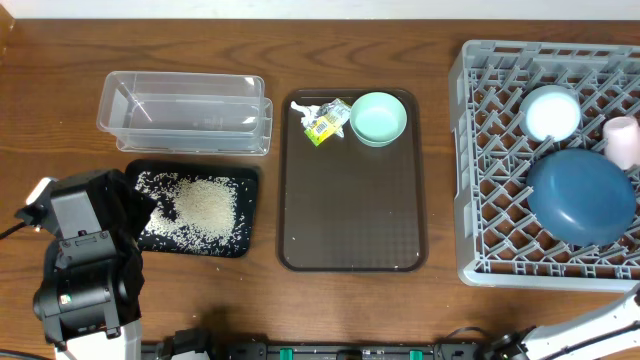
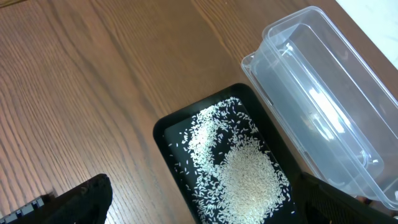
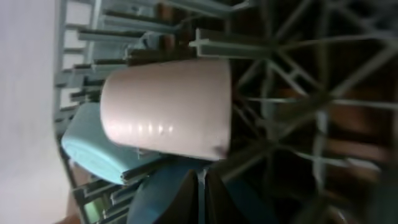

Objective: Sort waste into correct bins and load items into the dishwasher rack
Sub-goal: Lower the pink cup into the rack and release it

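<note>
The rice (image 1: 200,207) lies heaped in the black tray (image 1: 250,180), next to the clear tub (image 1: 185,110). My left gripper (image 2: 208,211) hangs open over the near end of the tray (image 2: 163,134) and the rice (image 2: 245,174), holding nothing. A crumpled wrapper (image 1: 325,122) and a pale green bowl (image 1: 378,118) sit on the brown serving tray. The grey rack (image 1: 480,150) holds a light-blue bowl (image 1: 552,112), a pink cup (image 1: 622,140) and the dark-blue dish (image 1: 580,195). My right gripper (image 3: 202,171) is shut and empty, just below the pink cup (image 3: 168,106), over the dish (image 3: 155,199).
The brown serving tray (image 1: 350,200) lies between the bins and the rack. My left arm (image 1: 85,260) covers the table's front left corner. Part of my right arm (image 1: 600,325) shows at the bottom right, below the rack.
</note>
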Available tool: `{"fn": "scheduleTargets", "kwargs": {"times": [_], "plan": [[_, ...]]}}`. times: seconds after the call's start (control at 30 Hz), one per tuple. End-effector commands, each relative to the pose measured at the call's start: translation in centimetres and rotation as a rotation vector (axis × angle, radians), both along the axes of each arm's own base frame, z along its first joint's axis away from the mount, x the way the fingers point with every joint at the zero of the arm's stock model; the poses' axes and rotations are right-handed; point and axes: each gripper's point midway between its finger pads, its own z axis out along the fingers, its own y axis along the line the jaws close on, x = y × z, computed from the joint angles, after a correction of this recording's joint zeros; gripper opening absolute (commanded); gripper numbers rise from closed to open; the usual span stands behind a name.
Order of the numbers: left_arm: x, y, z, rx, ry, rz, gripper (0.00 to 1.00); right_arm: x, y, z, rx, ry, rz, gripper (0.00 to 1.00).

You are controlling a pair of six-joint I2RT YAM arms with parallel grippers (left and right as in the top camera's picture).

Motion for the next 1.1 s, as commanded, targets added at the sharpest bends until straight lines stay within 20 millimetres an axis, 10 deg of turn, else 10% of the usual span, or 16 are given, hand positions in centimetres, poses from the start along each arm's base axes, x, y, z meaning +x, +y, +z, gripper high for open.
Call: {"fn": "scheduleTargets", "kwargs": {"times": [0.0,0.33,0.7,1.07], "plan": [[-0.1,0.2,0.5,0.007,-0.01,0.01,0.94,-1.1,-1.0,5.7,-0.134,0.013,-0.108,0.04],[-0.1,0.2,0.5,0.007,-0.01,0.01,0.94,2.0,4.6,15.3,-0.364,-0.117,-0.026,0.1],[-0.1,0.2,0.5,0.007,-0.01,0.01,0.94,9.0,7.9,8.0,-0.605,0.128,0.072,0.01],[-0.1,0.2,0.5,0.007,-0.01,0.01,0.94,9.7,6.2,2.7,-0.599,0.24,0.036,0.01]]}}
